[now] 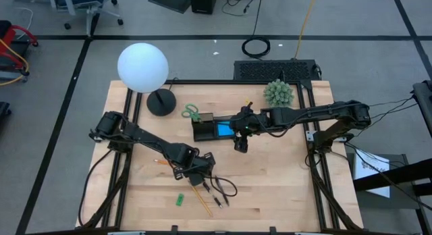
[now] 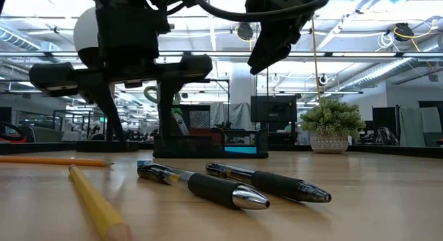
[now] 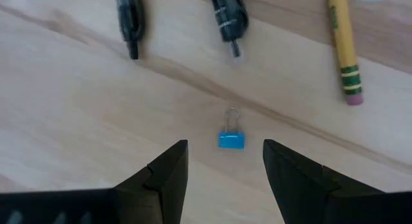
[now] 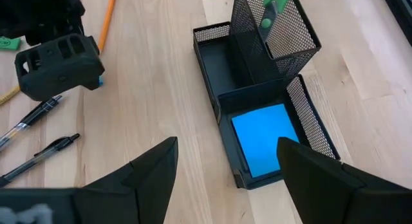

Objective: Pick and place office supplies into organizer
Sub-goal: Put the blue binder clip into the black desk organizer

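Between the spread fingers of the left gripper [image 3: 224, 169], which hold nothing, lies a small blue binder clip [image 3: 231, 139] on the table [image 3: 77, 114]. Its blue body is toward the gripper and its wire handle points away, so the clip's length runs along the line of reach and the fingers stand on either side of its width; a straight descent looks enough to catch it. Just beyond the clip lie two dark pens [image 3: 180, 18], clicker ends toward the gripper, and a yellow pencil [image 3: 342, 47] off to one side, eraser end nearest. From above, the left arm is plainly the closer one to these loose supplies. Well apart, the right gripper [image 4: 225, 179] hangs open and empty over the organizer [image 4: 215, 63], whose front compartment holds the blue sticky pad [image 4: 262, 139] and whose mesh cup holds the green-handled scissors [image 4: 273, 6].
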